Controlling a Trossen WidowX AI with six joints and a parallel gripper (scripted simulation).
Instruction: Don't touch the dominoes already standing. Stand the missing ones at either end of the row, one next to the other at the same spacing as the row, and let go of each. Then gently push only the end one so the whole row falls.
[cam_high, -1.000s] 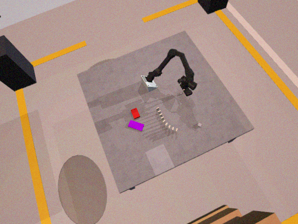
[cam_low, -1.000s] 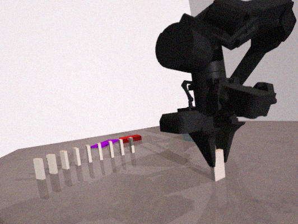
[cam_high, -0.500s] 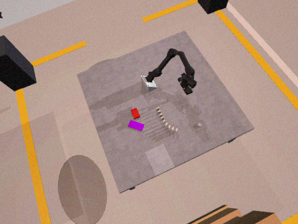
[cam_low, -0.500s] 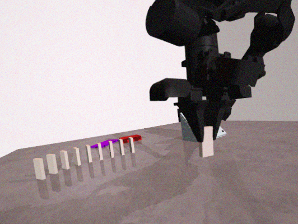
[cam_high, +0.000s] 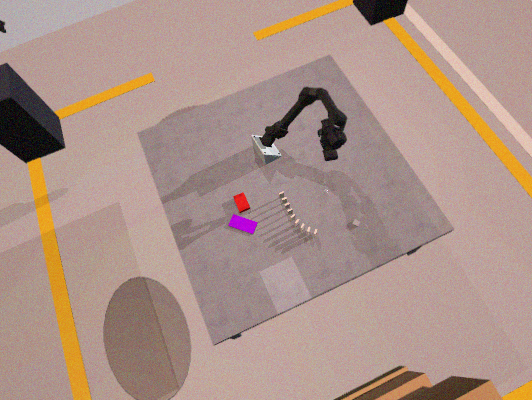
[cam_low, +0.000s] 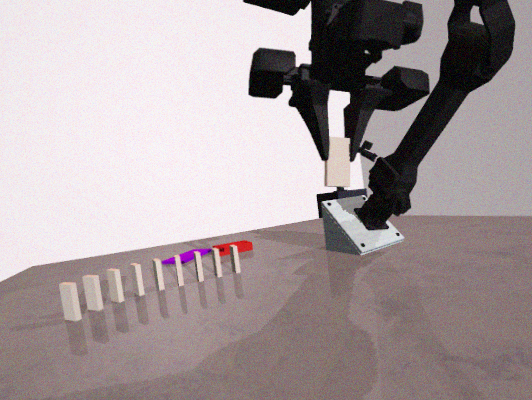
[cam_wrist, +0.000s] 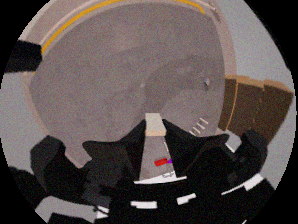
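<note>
My gripper (cam_high: 330, 156) (cam_low: 339, 158) (cam_wrist: 153, 121) is shut on a pale domino (cam_low: 337, 172) (cam_wrist: 154, 120). The domino hangs upright between the fingertips, well above the table, off to one side of the row. A curved row of several pale dominoes stands upright; one end domino (cam_high: 281, 194) (cam_low: 235, 259) is nearer the arm's base, and the other end domino (cam_high: 315, 231) (cam_low: 70, 301) is farther from it. Another small pale block (cam_high: 356, 223) (cam_wrist: 207, 81), apparently a loose domino, stands apart from the row. The held domino is hidden in the top view.
A red block (cam_high: 241, 202) (cam_low: 240, 248) (cam_wrist: 160, 162) and a purple block (cam_high: 243, 224) (cam_low: 187, 257) lie beside the row, on its side away from the loose domino. The arm's slanted base mount (cam_high: 270, 156) (cam_low: 338, 234) stands beyond the row's near end.
</note>
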